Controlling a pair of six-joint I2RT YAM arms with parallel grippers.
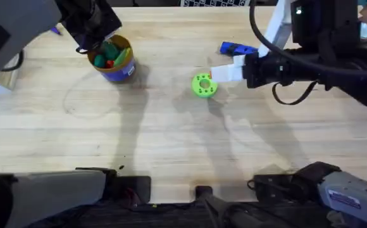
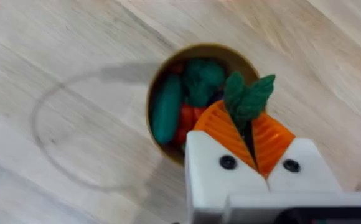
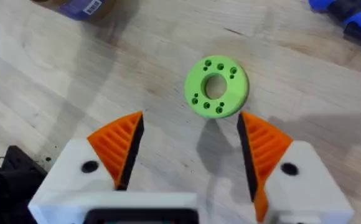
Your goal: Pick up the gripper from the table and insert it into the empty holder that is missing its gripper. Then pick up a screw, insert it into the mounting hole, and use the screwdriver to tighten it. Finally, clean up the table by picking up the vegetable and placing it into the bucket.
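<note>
My left gripper (image 2: 248,127) is shut on the vegetable (image 2: 249,94), whose green leafy top sticks out past the orange pads. It hangs just over the rim of the yellow bucket (image 2: 199,48), which holds green and red toy produce. From overhead, the bucket (image 1: 121,68) stands at the back left under the dark left arm. My right gripper (image 3: 192,118) is open, with nothing between its pads. The right gripper (image 1: 216,74) hovers beside a green disc. The blue screwdriver (image 1: 237,48) lies behind it. The loose gripper, the holder and the screw are out of view.
A flat green disc with holes (image 3: 216,87) lies on the wood just ahead of my right fingers; from overhead the disc (image 1: 204,85) sits mid-table. The screwdriver (image 3: 348,15) and the bucket's blue band (image 3: 81,7) show at the right wrist view's far edge.
</note>
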